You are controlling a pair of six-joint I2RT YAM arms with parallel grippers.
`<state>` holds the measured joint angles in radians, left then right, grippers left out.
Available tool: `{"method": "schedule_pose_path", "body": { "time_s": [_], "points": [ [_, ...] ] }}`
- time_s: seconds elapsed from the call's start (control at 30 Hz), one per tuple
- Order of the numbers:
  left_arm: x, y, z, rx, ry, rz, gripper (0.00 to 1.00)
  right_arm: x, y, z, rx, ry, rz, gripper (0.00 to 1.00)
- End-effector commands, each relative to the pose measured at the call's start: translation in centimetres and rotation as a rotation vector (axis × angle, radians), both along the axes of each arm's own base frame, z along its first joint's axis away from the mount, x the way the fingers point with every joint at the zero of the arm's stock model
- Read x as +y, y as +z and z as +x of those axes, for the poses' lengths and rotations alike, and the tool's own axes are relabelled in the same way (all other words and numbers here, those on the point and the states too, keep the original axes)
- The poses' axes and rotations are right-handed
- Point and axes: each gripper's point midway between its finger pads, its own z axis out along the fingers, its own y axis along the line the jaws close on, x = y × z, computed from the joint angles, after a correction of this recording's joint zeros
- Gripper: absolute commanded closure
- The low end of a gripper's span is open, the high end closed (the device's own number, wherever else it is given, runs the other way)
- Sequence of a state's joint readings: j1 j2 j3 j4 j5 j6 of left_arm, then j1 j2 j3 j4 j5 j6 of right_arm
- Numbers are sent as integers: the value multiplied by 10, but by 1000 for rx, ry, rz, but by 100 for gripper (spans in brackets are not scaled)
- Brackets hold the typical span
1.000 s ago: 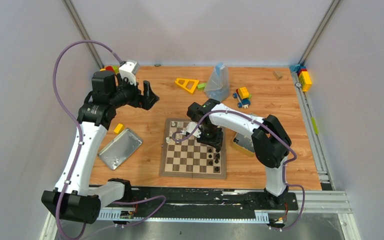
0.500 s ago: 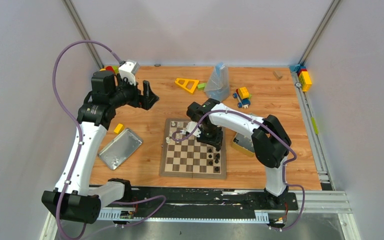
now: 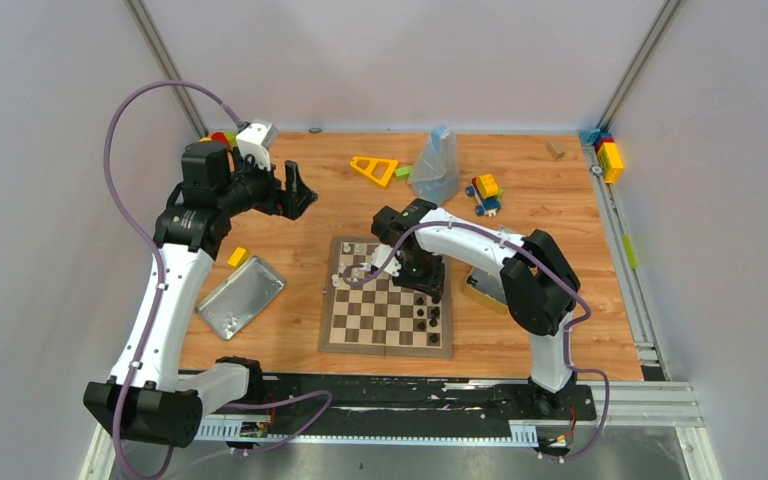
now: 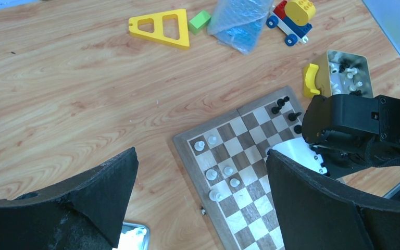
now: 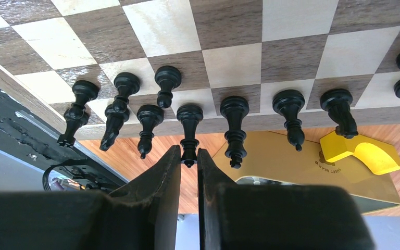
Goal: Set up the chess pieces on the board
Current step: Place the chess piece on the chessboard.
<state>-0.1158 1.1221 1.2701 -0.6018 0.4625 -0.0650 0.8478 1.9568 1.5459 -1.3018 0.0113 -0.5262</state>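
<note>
As seen from the top view, the board point(image 3: 385, 325) lies at frame centre, and the left fingers point(image 3: 298, 192) hang spread at upper left.

Left wrist view: white chess pieces point(image 4: 211, 173) stand on the board's left squares.

Right wrist view: the right fingers point(image 5: 161, 177) pinch the top of one black piece point(image 5: 189, 117) in the edge row.

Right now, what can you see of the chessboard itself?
The board is a flat wooden square of dark brown and cream checks with a brown border and a seam across its middle. It lies flat on the table. White pieces stand toward its left side, black pieces line its right edge, where the right hand pinches a black piece by its top.
</note>
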Motion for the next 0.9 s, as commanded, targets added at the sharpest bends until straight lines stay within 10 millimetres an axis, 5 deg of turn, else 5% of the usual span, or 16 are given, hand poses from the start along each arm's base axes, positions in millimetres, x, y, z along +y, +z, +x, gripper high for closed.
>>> {"method": "schedule_pose_path", "body": {
  "time_s": [0.0,0.87],
  "points": [
    [1,13,-2,-51,-4,-19,0,9,7,6,-35,7,21,93],
    [2,11,-2,-46,-3,-25,0,14,11,8,-50,0,49,80]
  ]
}}
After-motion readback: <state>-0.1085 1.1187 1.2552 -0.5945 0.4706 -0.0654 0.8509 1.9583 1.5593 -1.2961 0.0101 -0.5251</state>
